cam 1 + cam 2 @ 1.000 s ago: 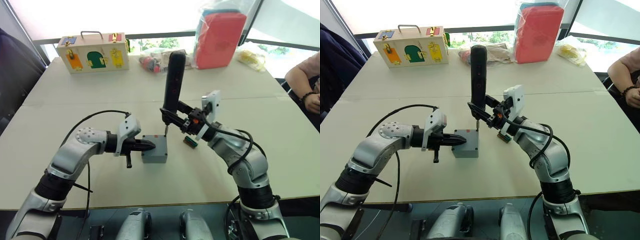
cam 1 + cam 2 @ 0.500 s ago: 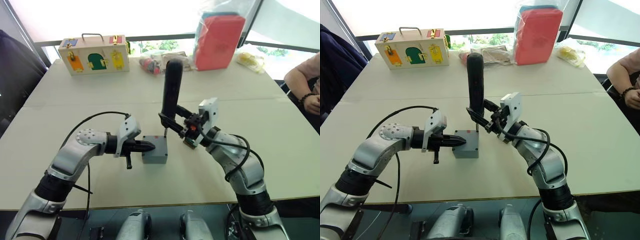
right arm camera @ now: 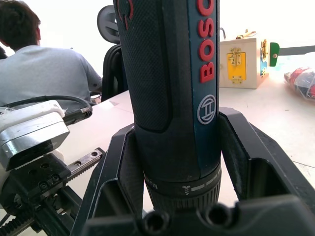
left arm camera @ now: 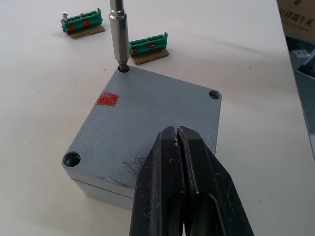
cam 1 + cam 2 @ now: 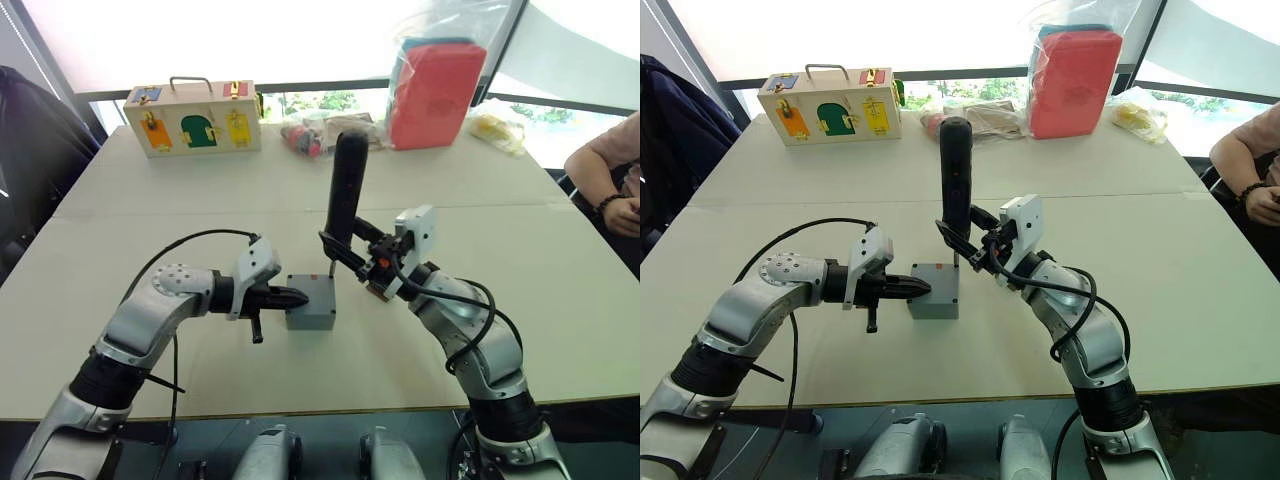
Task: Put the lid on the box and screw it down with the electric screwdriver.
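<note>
The lid sits on the box near the tabletop's middle. The left gripper, fingers pressed together and empty, rests on the lid's top. The right gripper clamps the screwdriver upright, bit in a corner hole (far from the left gripper). Rigid plastic, probably light, so it could slide unless pinned.

The pale table carries the box, wooden case and green blocks.
</note>
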`<state>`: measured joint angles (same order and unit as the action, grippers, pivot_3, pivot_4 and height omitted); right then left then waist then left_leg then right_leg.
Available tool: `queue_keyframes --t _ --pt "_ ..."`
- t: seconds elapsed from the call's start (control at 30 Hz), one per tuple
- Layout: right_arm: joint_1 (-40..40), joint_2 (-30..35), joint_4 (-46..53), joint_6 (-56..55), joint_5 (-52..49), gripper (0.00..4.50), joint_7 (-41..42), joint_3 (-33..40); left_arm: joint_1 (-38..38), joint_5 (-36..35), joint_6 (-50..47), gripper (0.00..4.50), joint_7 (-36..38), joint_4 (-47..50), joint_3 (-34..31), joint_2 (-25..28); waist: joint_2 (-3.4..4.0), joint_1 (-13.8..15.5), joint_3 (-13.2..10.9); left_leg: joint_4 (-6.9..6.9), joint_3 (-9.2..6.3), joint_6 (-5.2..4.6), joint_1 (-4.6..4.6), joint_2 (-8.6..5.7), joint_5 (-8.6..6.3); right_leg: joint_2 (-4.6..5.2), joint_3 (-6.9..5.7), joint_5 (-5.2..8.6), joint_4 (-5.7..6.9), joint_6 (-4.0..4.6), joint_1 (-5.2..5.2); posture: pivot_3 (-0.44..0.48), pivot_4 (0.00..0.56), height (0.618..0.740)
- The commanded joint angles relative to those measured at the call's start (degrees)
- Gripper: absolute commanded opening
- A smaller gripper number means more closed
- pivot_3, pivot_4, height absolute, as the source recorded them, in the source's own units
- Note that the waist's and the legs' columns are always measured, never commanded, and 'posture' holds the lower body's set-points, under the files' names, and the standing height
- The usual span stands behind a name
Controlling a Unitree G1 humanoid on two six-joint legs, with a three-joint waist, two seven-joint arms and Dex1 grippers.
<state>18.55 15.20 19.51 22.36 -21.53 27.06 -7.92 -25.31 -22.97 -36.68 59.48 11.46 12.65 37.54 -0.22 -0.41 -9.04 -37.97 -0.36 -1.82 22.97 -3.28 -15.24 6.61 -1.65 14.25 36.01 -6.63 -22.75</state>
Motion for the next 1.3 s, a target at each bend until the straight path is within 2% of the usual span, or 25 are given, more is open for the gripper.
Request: queue_keyframes --t 0.03,0.57,0.67,0.8,0.97,1.07,1.2,1.3 --pt "-1.83 0.58 -3.52 1.84 1.86 1.80 -0.20 -0.80 0.49 1.31 -0.23 0.00 -0.32 -0.43 1.38 -0.21 0.00 0.01 0.00 0.00 0.00 0.00 0.00 0.00 0.00 0.01 0.00 0.00 0.00 0.00 0.00 0.000 0.150 0.740" --pt "1.82 0.33 -0.36 3.05 0.25 1.80 0.12 0.34 1.04 2.43 0.53 0.00 -0.27 -0.59 1.63 -1.07 0.01 0.10 0.00 0.04 -0.01 -0.02 0.01 -0.01 -0.02 0.14 0.00 0.01 -0.04 0.02 -0.01 0.000 0.150 0.740" --pt "5.29 -0.53 2.94 4.94 -4.56 1.80 -0.39 4.27 1.10 2.55 0.53 0.00 -0.40 -0.51 1.63 -1.07 0.01 0.11 -0.01 0.06 -0.02 -0.02 0.04 -0.01 -0.03 0.17 0.01 0.01 -0.05 0.02 -0.04 0.000 0.150 0.740" --pt "12.65 2.50 6.56 10.85 -10.76 1.80 1.00 8.58 1.56 3.06 1.00 0.00 -0.57 -0.63 2.08 -1.19 0.14 0.11 -0.11 0.05 -0.02 0.00 0.47 -0.05 -0.01 0.17 0.02 -0.02 0.05 0.02 -0.50 0.000 0.150 0.740" --pt "25.19 7.93 2.70 14.62 -13.19 1.80 0.18 14.38 0.83 2.75 1.40 0.00 -1.35 -1.68 1.34 -2.37 0.23 0.04 -0.17 0.09 0.00 0.00 0.52 -0.06 -0.01 0.18 -0.01 -0.01 0.01 0.02 -0.50 0.000 0.150 0.740" --pt "33.00 8.19 -2.50 22.84 -19.50 1.80 -5.09 20.49 -0.05 -0.36 0.37 0.00 -2.63 -1.79 -2.81 -3.74 0.23 -0.03 -0.18 0.09 -0.01 0.00 0.52 -0.05 -0.01 0.20 -0.03 -0.01 0.02 0.03 -0.49 0.000 0.150 0.740" --pt "41.02 10.81 -12.11 45.23 -34.98 1.80 -14.08 30.83 -1.83 -7.15 -2.30 0.00 -6.56 3.31 -10.88 -6.32 0.07 -0.05 -0.32 0.09 -0.04 0.00 0.65 -0.02 -0.01 0.27 0.02 -0.02 0.02 0.03 -0.50 0.000 0.150 0.740" --pt "44.44 16.73 -18.05 56.32 -33.19 1.80 -16.98 31.05 -0.90 -7.69 -0.89 0.00 -7.68 8.80 -13.55 -5.01 0.09 -0.11 -0.37 0.04 -0.03 0.01 1.14 -0.03 0.01 0.37 0.00 -0.05 0.01 0.06 -0.89 0.000 0.150 0.740"
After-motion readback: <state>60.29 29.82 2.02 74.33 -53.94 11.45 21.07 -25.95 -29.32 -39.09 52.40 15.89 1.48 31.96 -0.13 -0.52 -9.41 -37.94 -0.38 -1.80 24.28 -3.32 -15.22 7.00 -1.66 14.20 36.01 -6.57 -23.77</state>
